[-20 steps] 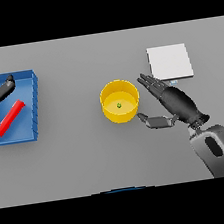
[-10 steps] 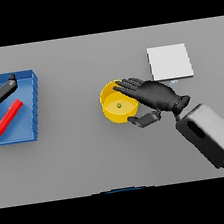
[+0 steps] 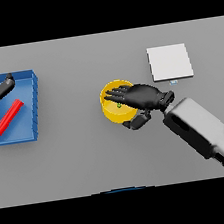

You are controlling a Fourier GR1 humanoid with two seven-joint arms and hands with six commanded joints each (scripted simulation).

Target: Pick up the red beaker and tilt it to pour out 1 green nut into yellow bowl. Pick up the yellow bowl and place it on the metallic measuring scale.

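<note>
Right hand (image 3: 143, 97) reaches over the yellow bowl (image 3: 115, 112), straight fingers spread across its top and thumb curled at its near rim, nothing gripped yet. Bowl sits directly beneath this hand, green nut (image 3: 119, 105) inside; the measuring scale (image 3: 169, 62) lies up-right of the bowl, nearer this arm

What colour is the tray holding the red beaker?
Blue. The tray at the table's left, holding the red beaker, shows in the head view.
</note>
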